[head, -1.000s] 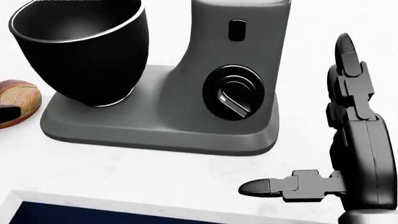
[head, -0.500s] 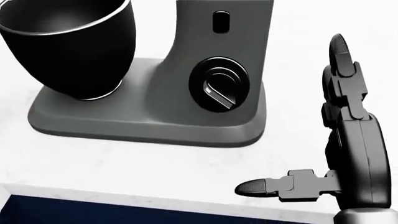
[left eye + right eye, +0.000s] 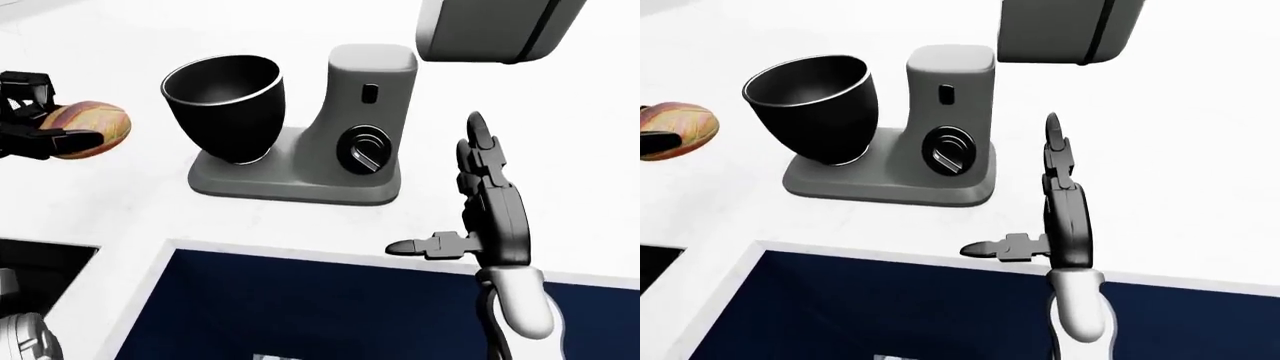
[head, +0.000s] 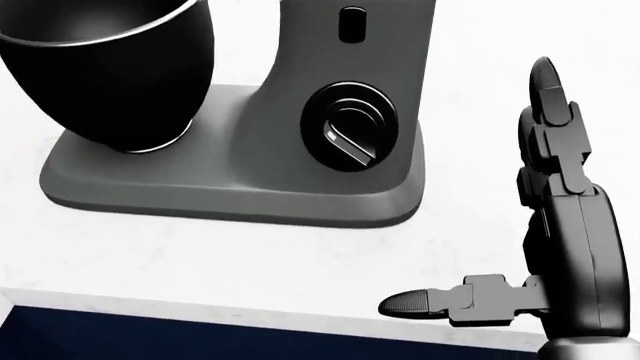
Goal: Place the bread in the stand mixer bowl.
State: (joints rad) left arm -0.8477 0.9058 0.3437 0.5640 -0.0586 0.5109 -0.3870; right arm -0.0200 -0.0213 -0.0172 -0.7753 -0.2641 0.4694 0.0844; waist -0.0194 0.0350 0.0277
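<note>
One left hand (image 3: 30, 124) grips the bread (image 3: 88, 129) at nine o'clock from the bowl (image 3: 225, 105); right hand (image 3: 480, 191) spread open.

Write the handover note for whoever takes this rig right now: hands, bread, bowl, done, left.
Left hand: fingers closed round the bread, held at the left edge of the left-eye view, left of the bowl.
Right hand: open, empty, fingers spread, right of the stand mixer.
Bowl: seated on the mixer base, empty, mixer head tilted up and away.
Done: bread grasped.
Left: carry bread rightward over the bowl rim, release inside.
</note>
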